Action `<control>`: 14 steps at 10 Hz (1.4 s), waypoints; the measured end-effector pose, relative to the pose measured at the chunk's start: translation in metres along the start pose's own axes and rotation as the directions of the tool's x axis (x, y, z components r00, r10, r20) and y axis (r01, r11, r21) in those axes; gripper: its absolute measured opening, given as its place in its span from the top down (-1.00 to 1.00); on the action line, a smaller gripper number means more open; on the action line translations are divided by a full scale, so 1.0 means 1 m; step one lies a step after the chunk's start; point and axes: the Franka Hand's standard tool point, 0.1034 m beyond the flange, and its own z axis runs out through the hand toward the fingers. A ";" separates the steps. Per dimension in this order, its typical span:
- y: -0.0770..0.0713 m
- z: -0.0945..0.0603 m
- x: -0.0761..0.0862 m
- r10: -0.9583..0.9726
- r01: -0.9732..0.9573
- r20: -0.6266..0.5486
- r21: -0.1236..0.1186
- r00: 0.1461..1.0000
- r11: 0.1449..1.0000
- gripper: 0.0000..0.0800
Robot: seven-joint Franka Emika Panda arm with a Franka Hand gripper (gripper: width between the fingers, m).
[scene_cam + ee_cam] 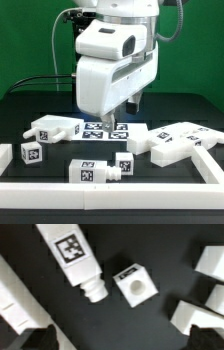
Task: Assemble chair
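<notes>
The chair parts lie loose on the black table. In the exterior view a white leg (92, 172) with a tag lies near the front, with a small white block (125, 164) at its end. A wide block with two pegs and a tagged cube (30, 152) lie at the exterior view's left. Flat white panels (180, 142) lie at the right. My gripper (130, 106) hangs above the table, open and empty. The wrist view shows a tagged leg (70, 251) with a ribbed end, a square block with a round hole (135, 283), and my gripper (120, 340) holding nothing.
The marker board (104, 128) lies behind the gripper. A white border rail (110, 197) runs along the front and up the exterior view's right side (212, 168). White panel pieces (205, 308) and a white strip (14, 300) edge the wrist view.
</notes>
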 end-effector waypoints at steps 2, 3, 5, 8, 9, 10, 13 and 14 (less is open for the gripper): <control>0.017 0.025 -0.022 -0.047 0.048 -0.023 0.022 0.999 0.999 -0.62; 0.028 0.033 -0.034 -0.093 0.094 -0.034 0.037 0.995 0.995 -0.62; 0.032 0.031 -0.036 -0.081 0.082 -0.023 0.072 0.996 0.994 -0.62; 0.032 0.046 -0.045 -0.146 0.148 -0.038 0.052 0.989 0.988 -0.62; 0.030 0.060 -0.052 -0.180 0.182 -0.047 0.034 0.983 0.983 -0.62; 0.031 0.071 -0.055 -0.204 0.205 -0.053 0.017 0.977 0.979 -0.62; 0.031 0.092 -0.049 -0.216 0.215 -0.070 -0.031 0.974 0.976 -0.62; 0.031 0.093 -0.049 -0.217 0.215 -0.070 -0.033 0.974 0.976 -0.62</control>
